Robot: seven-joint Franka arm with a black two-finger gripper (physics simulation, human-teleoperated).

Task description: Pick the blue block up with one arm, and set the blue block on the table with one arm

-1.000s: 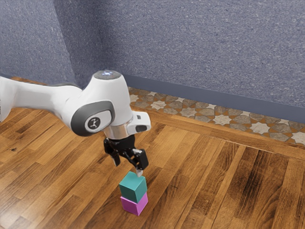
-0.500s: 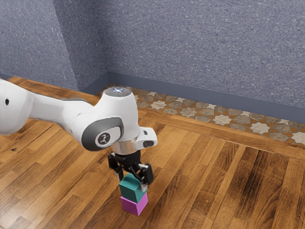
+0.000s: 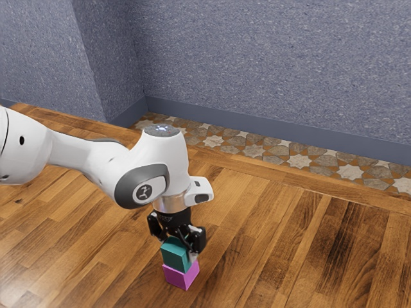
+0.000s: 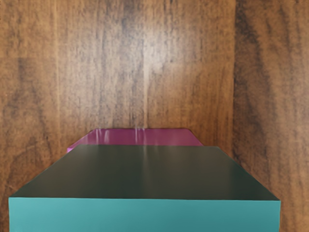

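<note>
Gripper (image 3: 178, 249): lowered since the earlier exterior views, from above the stack to the level of its upper block; both blocks keep their places.
Arm (image 3: 87, 154): extended from the exterior view's left, its wrist directed downward, presumably so that the grasp may be taken from above.
Blue block (image 3: 175, 256): blue-green in tint, upright on top of the purple block (image 3: 182, 276), with the gripper down around its upper part.
Jaws: whether apart or clamped on the block cannot be told.
Purple block: beneath, flat on the wooden surface (image 3: 257, 256); it bears the blue block's weight and holds it raised, which leaves the upper sides accessible.
Step in hand: judged to be the grasp, the lift not yet made.
Next requirement: a firm, centred hold, then a straight rise and a placement on the bare wood.
Possible fault: a sideways push could drag or topple the lower block.
</note>
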